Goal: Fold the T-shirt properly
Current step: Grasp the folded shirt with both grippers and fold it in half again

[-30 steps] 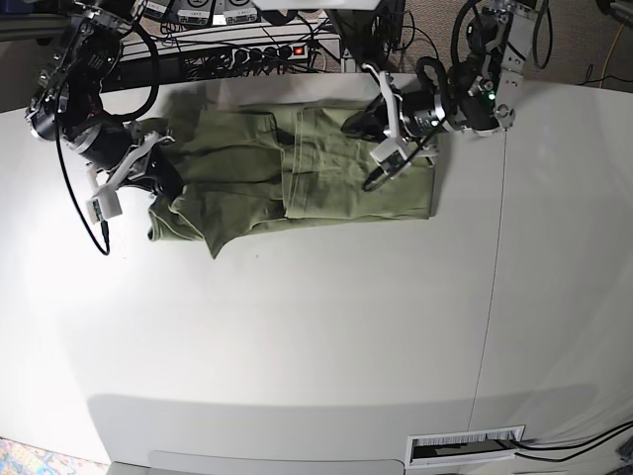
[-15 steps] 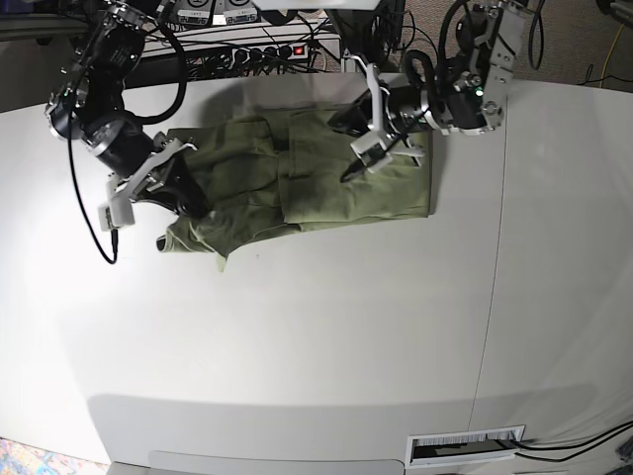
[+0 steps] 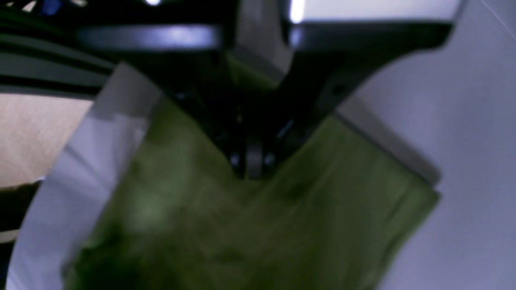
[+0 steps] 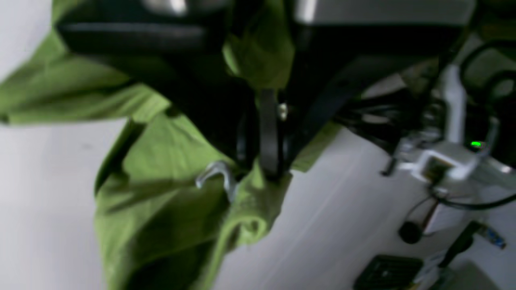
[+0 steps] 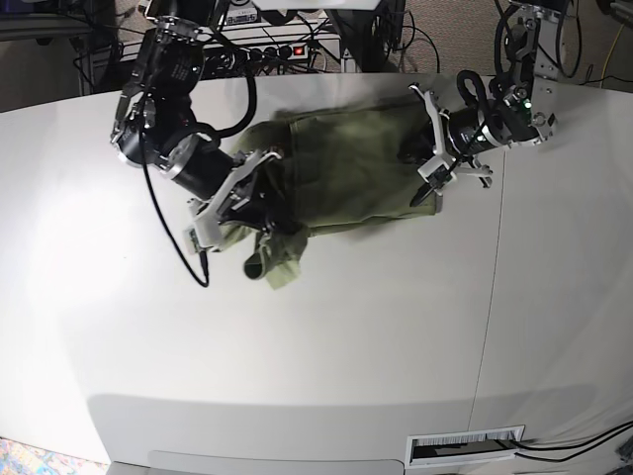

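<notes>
The olive-green T-shirt [image 5: 346,163] lies bunched at the back of the white table, with a loose fold hanging toward the front [image 5: 277,262]. My right gripper [image 5: 267,213] is on the shirt's left part. In the right wrist view it [image 4: 268,161] is shut on a bunch of the green fabric [image 4: 169,177], which is lifted off the table. My left gripper [image 5: 427,183] is at the shirt's right edge. In the blurred left wrist view it [image 3: 250,167] is shut on the fabric [image 3: 250,233] near a corner of the cloth.
A power strip with a red light [image 5: 287,49] and cables lie behind the table's back edge. A seam [image 5: 493,257] runs down the table on the right. A vent slot [image 5: 465,445] sits at the front right.
My right gripper has moved right, dragging the shirt's left part over toward the middle. My left gripper has moved right to the shirt's right edge. The shirt is more bunched.
</notes>
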Robot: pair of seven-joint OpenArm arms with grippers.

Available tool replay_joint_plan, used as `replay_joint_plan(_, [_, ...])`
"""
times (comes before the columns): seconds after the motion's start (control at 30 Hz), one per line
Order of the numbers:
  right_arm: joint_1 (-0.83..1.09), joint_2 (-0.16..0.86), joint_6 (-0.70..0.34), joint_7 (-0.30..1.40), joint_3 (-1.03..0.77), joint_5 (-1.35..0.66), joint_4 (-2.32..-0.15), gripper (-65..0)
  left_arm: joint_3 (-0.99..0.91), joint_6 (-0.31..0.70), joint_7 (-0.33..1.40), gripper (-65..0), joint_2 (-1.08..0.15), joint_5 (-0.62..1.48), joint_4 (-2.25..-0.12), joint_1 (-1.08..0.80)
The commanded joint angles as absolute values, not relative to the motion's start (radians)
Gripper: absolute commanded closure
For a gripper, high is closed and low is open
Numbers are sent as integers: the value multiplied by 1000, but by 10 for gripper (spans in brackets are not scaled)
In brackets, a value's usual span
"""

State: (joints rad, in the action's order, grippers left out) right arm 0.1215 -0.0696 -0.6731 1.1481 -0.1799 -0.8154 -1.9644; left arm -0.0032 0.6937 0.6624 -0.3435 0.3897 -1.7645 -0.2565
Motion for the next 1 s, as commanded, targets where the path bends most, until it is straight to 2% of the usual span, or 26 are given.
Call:
replay_joint_plan(0.0, [108, -80, -676, 1117, -170, -844, -1983, 0, -8, 698, 618, 0, -351, 385, -1757, -250])
replay_joint_plan(0.17, [109, -109, -676, 1117, -135, -844, -1983, 0, -6, 698, 503, 0, -348, 344, -1651, -250])
replay_joint_plan(0.33, [111, -139, -677, 1113, -76, -824, -1982, 0, 32, 698, 458, 0, -336, 344, -1647, -249])
replay_joint_plan(0.63, [128, -141, -676, 1087, 14, -733, -1981, 0, 55, 698, 451, 0, -234, 343, -1647, -249])
replay_joint_plan(0.97, [199, -141, -677, 1050, 67, -728, -1978, 0, 55, 698, 448, 0, -233, 344, -1647, -233])
